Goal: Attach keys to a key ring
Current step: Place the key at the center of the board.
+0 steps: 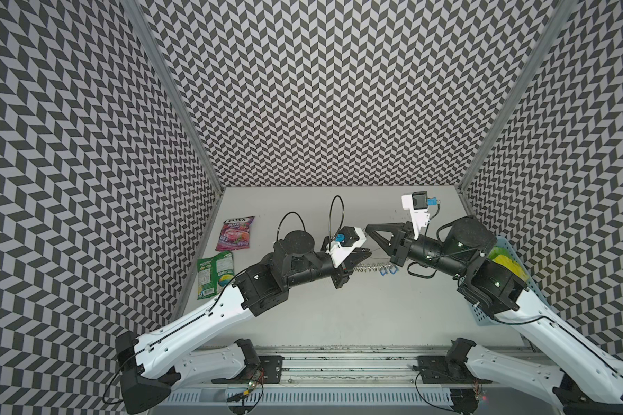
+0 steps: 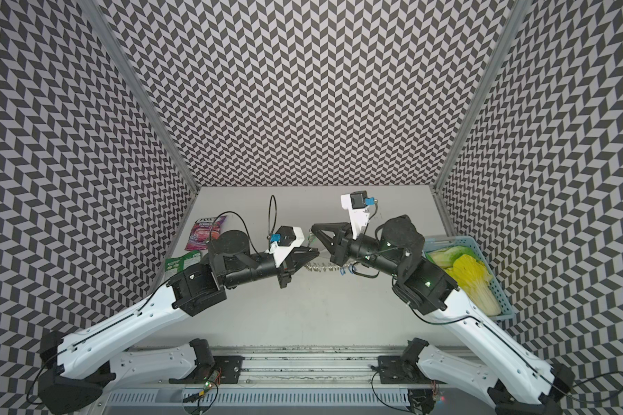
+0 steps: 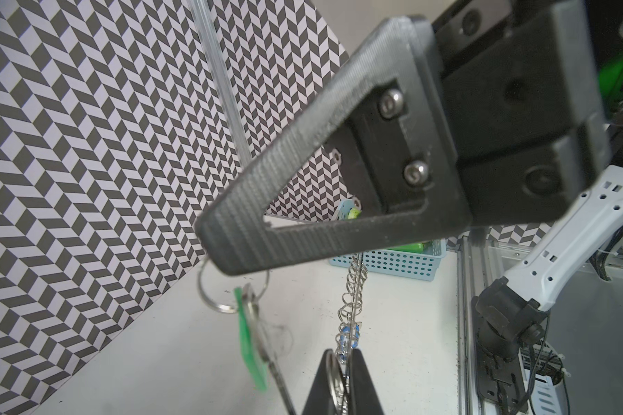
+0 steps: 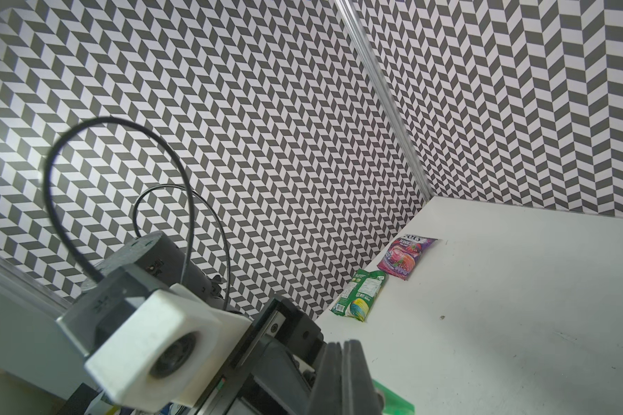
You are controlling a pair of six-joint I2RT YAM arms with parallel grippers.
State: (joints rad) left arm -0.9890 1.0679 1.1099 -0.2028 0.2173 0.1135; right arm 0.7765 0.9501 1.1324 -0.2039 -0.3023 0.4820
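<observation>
While both tools sit clamped shut, this looks mid-threading. The right tool [image 3: 223, 251] pinches a split ring [image 3: 220, 309], and the green-tagged key [image 3: 254, 312] dangles from it above the counter [image 3: 141, 359]. The left tool [image 3: 340, 359] grips the key ring plate [image 3: 353, 287] edge-on by one end. The key is light and likely swings, so hold the stiff ring, not the slick tag.

Purple packet [image 1: 235, 233] lies near green packet [image 1: 214, 275]; basket [image 2: 499, 291] perhaps holds cabbage [image 2: 468, 273].
</observation>
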